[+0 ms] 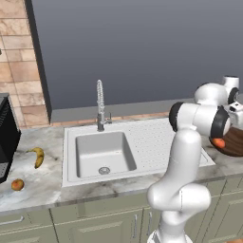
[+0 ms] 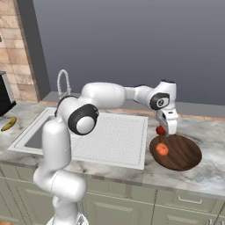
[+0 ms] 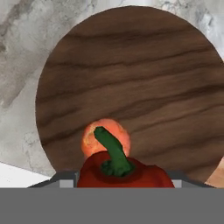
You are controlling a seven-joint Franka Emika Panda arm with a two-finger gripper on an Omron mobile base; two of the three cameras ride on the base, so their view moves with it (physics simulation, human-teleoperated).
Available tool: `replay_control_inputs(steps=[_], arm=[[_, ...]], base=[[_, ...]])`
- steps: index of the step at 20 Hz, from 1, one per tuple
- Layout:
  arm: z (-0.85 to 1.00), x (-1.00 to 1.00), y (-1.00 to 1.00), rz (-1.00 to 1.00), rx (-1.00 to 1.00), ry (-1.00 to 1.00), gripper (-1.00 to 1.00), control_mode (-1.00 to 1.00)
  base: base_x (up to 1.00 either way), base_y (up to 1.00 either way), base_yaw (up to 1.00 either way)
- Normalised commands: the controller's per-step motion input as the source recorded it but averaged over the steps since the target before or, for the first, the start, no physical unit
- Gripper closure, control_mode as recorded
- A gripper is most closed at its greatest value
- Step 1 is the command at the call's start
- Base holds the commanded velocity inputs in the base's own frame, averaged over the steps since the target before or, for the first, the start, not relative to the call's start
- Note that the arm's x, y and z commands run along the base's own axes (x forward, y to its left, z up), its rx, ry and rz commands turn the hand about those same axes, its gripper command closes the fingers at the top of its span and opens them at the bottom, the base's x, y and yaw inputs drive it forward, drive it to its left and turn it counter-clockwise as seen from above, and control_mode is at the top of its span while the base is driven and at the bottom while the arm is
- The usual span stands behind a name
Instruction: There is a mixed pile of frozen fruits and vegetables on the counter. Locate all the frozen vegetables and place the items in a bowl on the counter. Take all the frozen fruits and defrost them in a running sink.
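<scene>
Red pepper [image 3: 124,173], green stem up, sat between the gripper [image 2: 161,130] fingers, held clear above the wooden bowl [image 2: 182,154]. Jaws stood partly closed, clamped on the pepper's sides. In the right base view the pepper showed as a small red lump at the fingertips, over the bowl's left rim. Tomato [image 2: 162,150] lay inside the bowl, near its left side; in the hand view it sat directly beyond the pepper, on the dark wood grain.

Bowl rested on the marbled counter [image 2: 206,176], just right of the sink's [image 1: 102,154] dotted drainboard. Chrome coil faucet [image 1: 100,104] stood behind the basin. Far left of the sink, banana [image 1: 38,156] and small orange-yellow fruit [image 1: 17,184] lay on the counter, apart from each other, near a dark appliance [image 1: 7,137].
</scene>
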Motion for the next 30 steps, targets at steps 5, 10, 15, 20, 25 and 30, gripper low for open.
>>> replay_control_inputs(steps=[5,10,15,20,25,30], arm=[[-0.19,-0.01,-0.21,-0.07,0.0,0.0,1.0,-1.0],[-0.26,-0.1,-0.17,-0.06,0.0,-0.02,1.0,-1.0],[-0.2,-0.12,-0.14,-0.07,0.0,-0.02,1.0,-1.0],[-0.2,-0.14,-0.12,-0.07,0.0,-0.02,1.0,-1.0],[-0.19,-0.11,-0.09,-0.07,0.0,-0.01,1.0,-1.0],[-0.15,-0.07,-0.05,-0.06,-0.02,0.0,1.0,-1.0]], base=[[0.0,0.0,0.0],[0.0,0.0,0.0],[0.0,0.0,0.0],[0.0,0.0,0.0],[0.0,0.0,0.0],[0.0,0.0,0.0]])
